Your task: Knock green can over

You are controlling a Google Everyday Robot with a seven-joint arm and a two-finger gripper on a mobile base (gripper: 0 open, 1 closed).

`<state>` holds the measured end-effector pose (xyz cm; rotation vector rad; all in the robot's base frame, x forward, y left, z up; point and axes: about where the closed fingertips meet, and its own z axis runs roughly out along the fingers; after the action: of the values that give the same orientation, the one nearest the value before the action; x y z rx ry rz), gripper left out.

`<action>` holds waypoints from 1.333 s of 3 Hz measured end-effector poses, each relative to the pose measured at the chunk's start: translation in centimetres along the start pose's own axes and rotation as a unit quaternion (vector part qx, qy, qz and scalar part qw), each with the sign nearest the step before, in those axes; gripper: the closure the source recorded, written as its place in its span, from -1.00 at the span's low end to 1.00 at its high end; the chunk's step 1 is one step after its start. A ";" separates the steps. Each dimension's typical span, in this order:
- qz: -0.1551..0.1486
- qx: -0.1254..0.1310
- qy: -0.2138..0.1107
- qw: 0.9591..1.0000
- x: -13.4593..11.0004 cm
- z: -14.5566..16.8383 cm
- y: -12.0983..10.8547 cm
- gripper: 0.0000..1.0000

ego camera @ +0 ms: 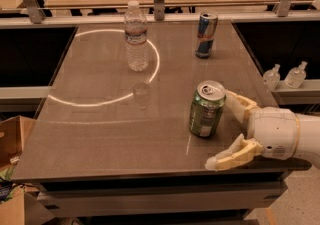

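The green can (206, 109) stands upright on the dark table (100, 134), right of the middle and near the front. My gripper (220, 129) comes in low over the table from the right edge and is open. Its far finger (239, 104) lies right beside the can's right side, at or near touching. Its near finger (227, 157) reaches forward along the front edge, below and right of the can. The can stands at the mouth of the open fingers.
A clear water bottle (136, 36) stands at the back left. A slim blue-and-silver can (205, 34) stands at the back right. Two small pump bottles (284, 75) sit on a ledge to the right. A cardboard box (11, 141) sits at the left.
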<state>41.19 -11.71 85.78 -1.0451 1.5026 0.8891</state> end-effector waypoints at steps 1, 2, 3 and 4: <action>-0.007 -0.003 -0.010 1.000 -0.5 2.2 -0.8 -1.00; -0.006 -0.009 -0.015 1.000 -0.8 3.7 -1.5 -1.00; -0.003 -0.014 -0.018 1.000 -0.9 4.5 -1.8 -0.73; -0.001 -0.019 -0.020 1.000 -1.0 4.9 -2.0 -0.26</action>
<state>44.77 -7.74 85.89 -1.0490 1.4564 0.9349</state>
